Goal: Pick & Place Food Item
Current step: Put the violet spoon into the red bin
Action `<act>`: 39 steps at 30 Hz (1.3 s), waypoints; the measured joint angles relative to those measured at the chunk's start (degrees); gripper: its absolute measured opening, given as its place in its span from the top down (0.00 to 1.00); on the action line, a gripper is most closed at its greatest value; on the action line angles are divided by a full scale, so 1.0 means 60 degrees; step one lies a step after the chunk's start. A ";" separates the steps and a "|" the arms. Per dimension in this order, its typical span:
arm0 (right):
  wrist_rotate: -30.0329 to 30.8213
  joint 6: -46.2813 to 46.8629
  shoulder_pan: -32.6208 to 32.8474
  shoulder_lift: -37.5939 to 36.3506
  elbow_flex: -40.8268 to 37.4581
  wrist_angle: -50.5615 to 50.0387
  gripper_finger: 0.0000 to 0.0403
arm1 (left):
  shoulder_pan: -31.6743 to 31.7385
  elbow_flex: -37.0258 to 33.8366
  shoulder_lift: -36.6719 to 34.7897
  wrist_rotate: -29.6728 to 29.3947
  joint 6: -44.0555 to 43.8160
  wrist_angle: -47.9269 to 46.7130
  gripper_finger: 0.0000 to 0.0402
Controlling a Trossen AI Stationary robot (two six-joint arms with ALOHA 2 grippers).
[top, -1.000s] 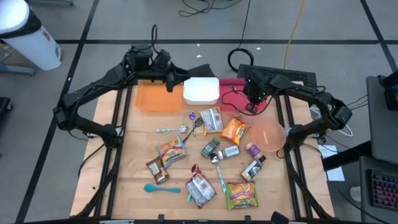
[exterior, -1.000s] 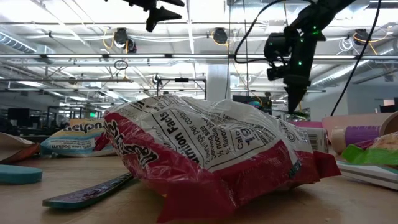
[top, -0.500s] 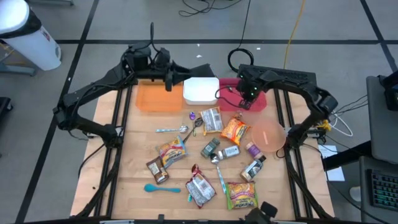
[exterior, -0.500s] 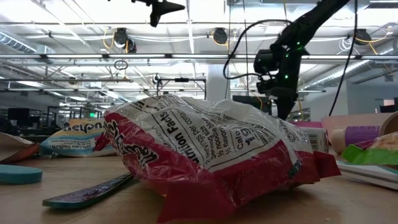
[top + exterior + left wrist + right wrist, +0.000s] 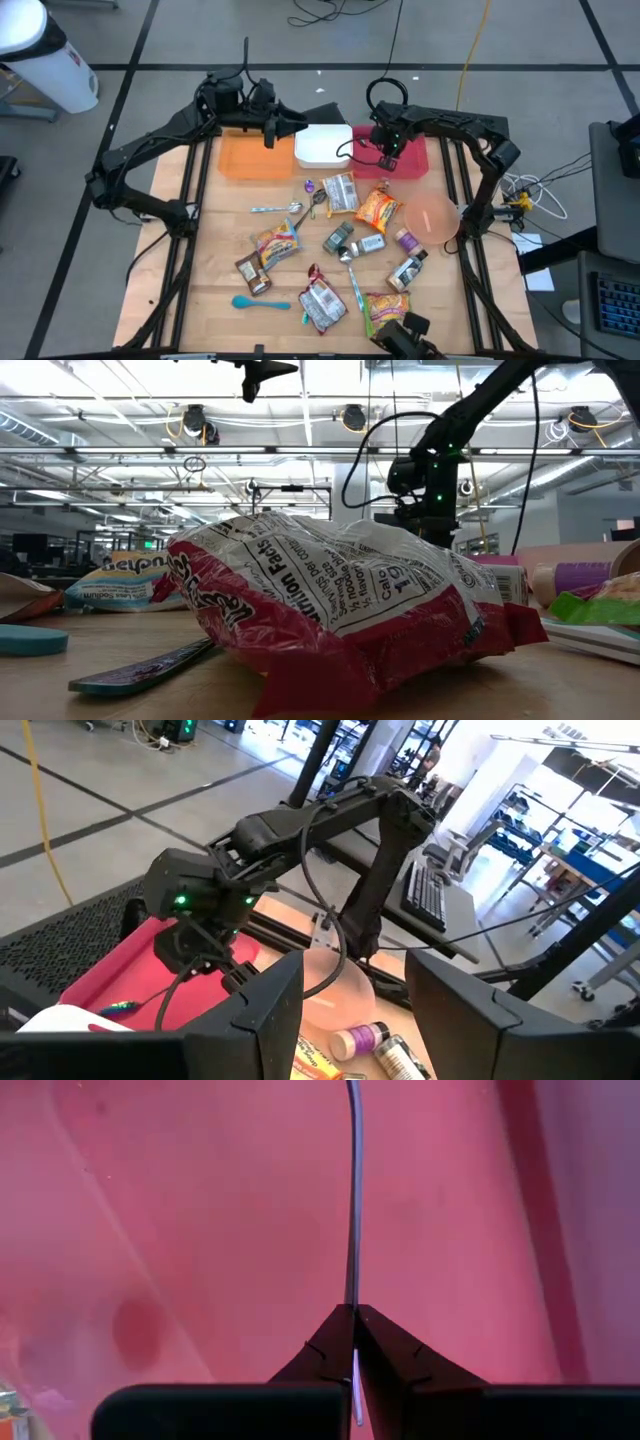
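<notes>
My right gripper (image 5: pixel 355 1318) hangs low over the red tray (image 5: pixel 412 160) at the table's far right, shut on a thin silver utensil (image 5: pixel 352 1200). In the left wrist view the utensil's rainbow-coloured end (image 5: pixel 118 1007) shows by the white container (image 5: pixel 322 147). My left gripper (image 5: pixel 300 127) is raised beside that container, pointing toward the table's right, open with nothing between its fingers (image 5: pixel 275 1020). Snack bags, among them an orange one (image 5: pixel 376 208) and a red-and-white one (image 5: pixel 330 610), lie flat on the wooden table. My right gripper pinches the utensil's thin silver handle (image 5: pixel 351 1295) between its two fingertips. The fingers come from above, pointing steeply down at the red tray. The handle runs out from the fingertips across the tray. I cannot tell whether its coloured end touches the tray.
An orange tray (image 5: pixel 250 158) sits at the far left. A pink bowl (image 5: pixel 435 218) lies at the right edge. Small bottles (image 5: pixel 408 268), spoons (image 5: pixel 262 302) and more packets crowd the table's middle and near part. Cables trail behind the red tray.
My right gripper has swung toward the table's left and sunk, coming down over the red tray, still shut on the utensil. My left gripper has tipped up a little toward level without shifting place.
</notes>
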 joint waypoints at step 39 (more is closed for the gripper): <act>-0.0040 0.0753 -0.0009 0.0162 -0.0859 0.0687 1.00 | 0.0000 0.0000 -0.0011 0.0018 0.0229 -0.0346 0.54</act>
